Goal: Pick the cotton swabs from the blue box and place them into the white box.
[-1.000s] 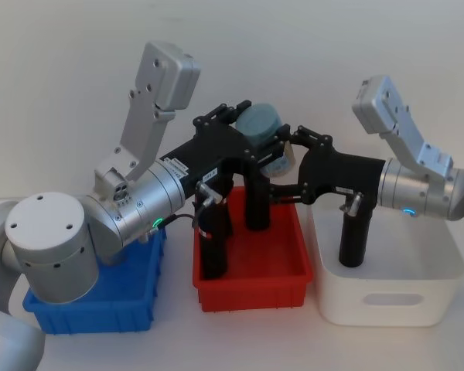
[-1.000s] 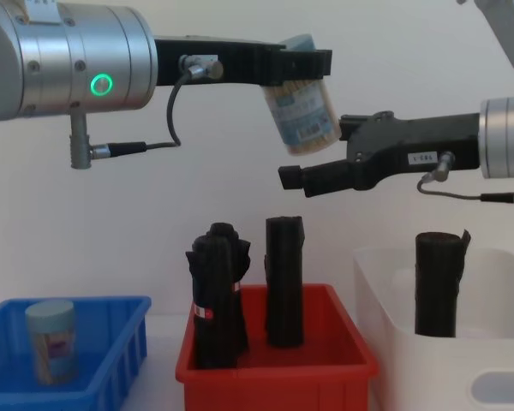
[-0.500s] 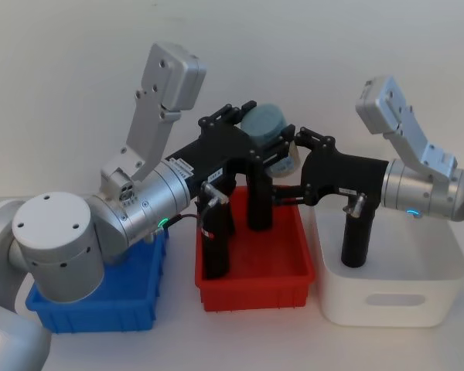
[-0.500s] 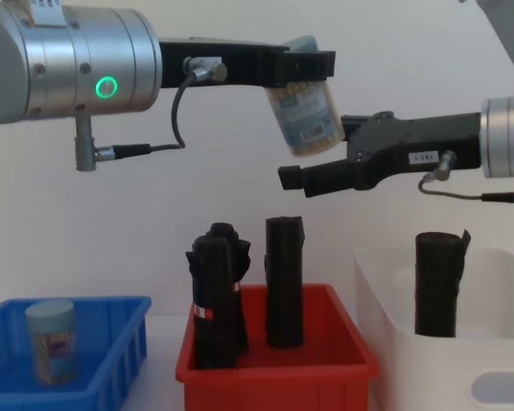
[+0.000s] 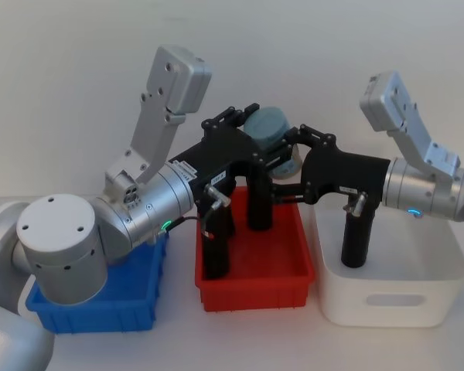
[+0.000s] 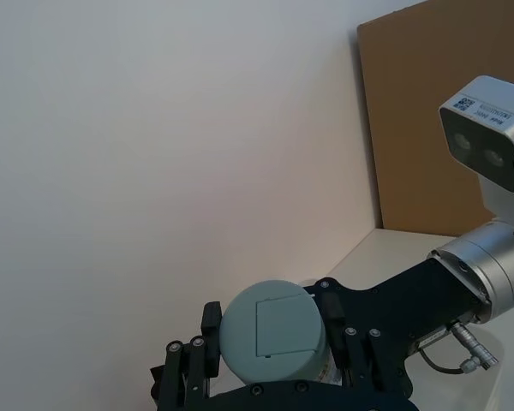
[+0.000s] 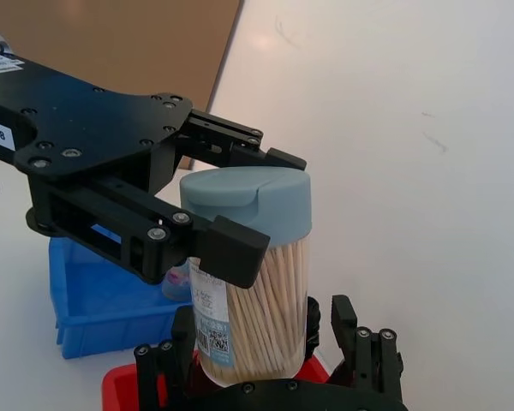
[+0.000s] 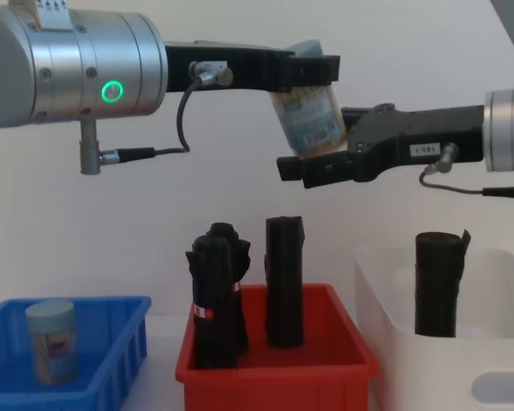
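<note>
Cotton swabs jar (image 8: 308,116) is aloft above the red bin (image 8: 276,364), clamped just under its pale blue lid by the left gripper (image 7: 201,227), whose fingers press its sides; the jar hangs slightly tilted. The right gripper (image 8: 325,163) has its fingers around the lower half of the same jar. Right wrist view shows those fingers (image 7: 355,338) flanking the base with some slack, so I judge them spread and not yet clamped, though contact on the far side is hidden.

Step in hand, as judged: a mid-air handover from left arm to right, about midway between the blue box (image 5: 93,297) and the white box (image 5: 387,294).

A second jar (image 8: 51,342) stands upright in the blue box right of its middle, so the task is not far along. The white box holds a tall black roll (image 8: 439,282) toward its front left corner; no jar is seen in it. More black rolls (image 8: 283,291) stand in the red bin.

Next move calls for: right fingers closing firmly on the jar body before the left lets go, then carrying it rightward and lowering it into the bare part of the white box, clear of the roll. Risk: release before a firm grip drops the jar into the red bin.
</note>
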{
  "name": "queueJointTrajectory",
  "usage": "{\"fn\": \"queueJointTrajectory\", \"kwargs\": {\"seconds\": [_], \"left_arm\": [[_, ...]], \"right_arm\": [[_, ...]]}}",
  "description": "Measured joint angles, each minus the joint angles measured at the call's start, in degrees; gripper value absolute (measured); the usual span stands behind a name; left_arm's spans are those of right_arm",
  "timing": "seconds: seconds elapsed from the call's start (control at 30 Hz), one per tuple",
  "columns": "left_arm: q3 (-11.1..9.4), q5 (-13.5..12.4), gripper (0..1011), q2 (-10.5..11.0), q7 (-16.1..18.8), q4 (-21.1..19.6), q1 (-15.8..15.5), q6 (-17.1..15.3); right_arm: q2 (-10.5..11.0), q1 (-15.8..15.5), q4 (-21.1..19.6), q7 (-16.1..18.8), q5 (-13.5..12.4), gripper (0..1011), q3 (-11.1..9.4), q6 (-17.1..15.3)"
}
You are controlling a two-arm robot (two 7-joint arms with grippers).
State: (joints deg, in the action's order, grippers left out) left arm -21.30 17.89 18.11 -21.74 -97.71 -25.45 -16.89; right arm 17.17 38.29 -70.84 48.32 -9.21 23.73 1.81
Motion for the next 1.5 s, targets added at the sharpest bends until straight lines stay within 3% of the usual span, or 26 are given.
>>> {"fn": "queueJointTrajectory", "kwargs": {"seconds": [0.47, 0.63, 0.93, 1.5], "left_arm": [[-0.5, -1.1, 721, 0.1, 0.4, -0.7, 0.3, -0.5], [-0.6, -1.4, 721, 0.1, 0.5, -0.9, 0.3, -0.7], [-0.7, -1.6, 721, 0.1, 0.6, -1.0, 0.4, -0.8], [-0.8, -1.8, 721, 0.1, 0.7, -1.1, 0.4, -0.8]], "right_arm": [[0.7, -0.6, -2.0, -0.5, -2.0, 1000, 0.0, -0.4], [0.7, -0.7, -2.4, -0.6, -2.3, 915, -0.1, -0.5], [0.9, -0.8, -2.8, -0.7, -2.7, 653, -0.1, -0.6], [1.0, -0.9, -3.0, -0.7, -3.0, 652, -0.1, -0.6]]}}
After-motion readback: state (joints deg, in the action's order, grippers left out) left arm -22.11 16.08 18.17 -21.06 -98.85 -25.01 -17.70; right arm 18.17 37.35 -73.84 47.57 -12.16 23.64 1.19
